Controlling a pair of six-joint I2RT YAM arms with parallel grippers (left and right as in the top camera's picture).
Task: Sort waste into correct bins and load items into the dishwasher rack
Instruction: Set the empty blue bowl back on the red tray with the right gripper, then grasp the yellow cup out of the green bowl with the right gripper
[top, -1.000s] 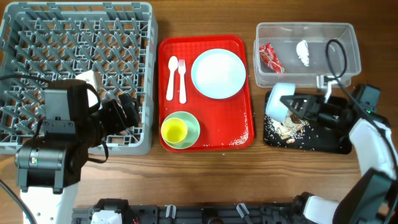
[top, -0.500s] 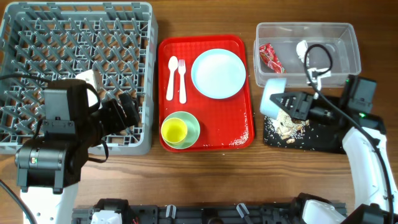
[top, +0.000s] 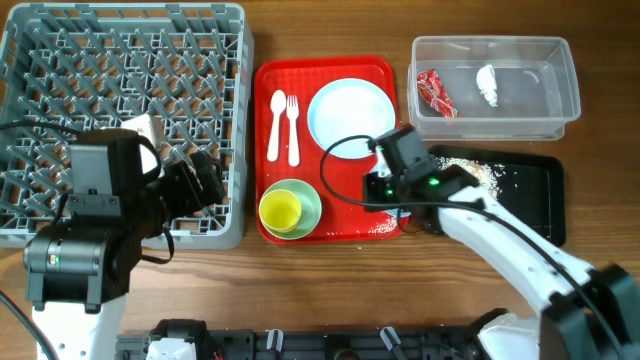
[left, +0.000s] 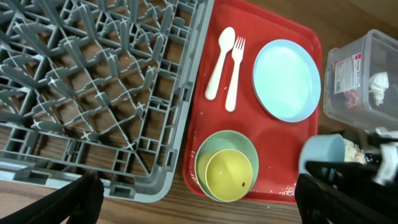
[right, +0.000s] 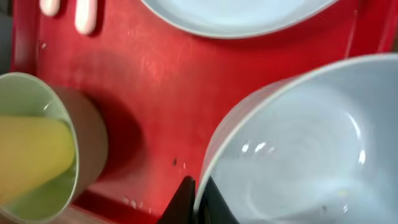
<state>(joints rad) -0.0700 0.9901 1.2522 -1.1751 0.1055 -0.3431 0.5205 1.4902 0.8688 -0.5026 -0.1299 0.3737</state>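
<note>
**Sorting in progress:** The grey dishwasher rack (top: 125, 10), the biggest item on the table, lies beneath and ahead of the left gripper (left: 198, 186). That gripper's fingers (left: 62, 202) are spread wide and hold nothing as it hovers over the rack's near right corner.

Just to that gripper's right sits the red serving tray (top: 330, 72). Over the tray's right side, the right gripper (right: 198, 198) is clamped on the rim of a pale-blue bowl (right: 298, 143), with a finger on each side of the rim.

Beyond this gripper and to its right stands the clear tub (top: 530, 95). The shallow black tray (top: 530, 200) lies just to the gripper's right.

On the red tray, the round pale-blue plate (top: 345, 115) sits directly ahead of the right gripper. A green bowl (top: 311, 200) sits to its left, with the yellow cup (top: 281, 209) nested inside.

The white spoon (left: 214, 68) and fork (left: 233, 81) lie side by side on the red tray, past the plate on the gripper's far left.

In the tub, the red wrapper (top: 436, 92) and the tissue wad (top: 487, 85) rest apart from each other. Food scraps (top: 470, 172) are scattered on the end of the black tray nearest the right gripper.
</note>
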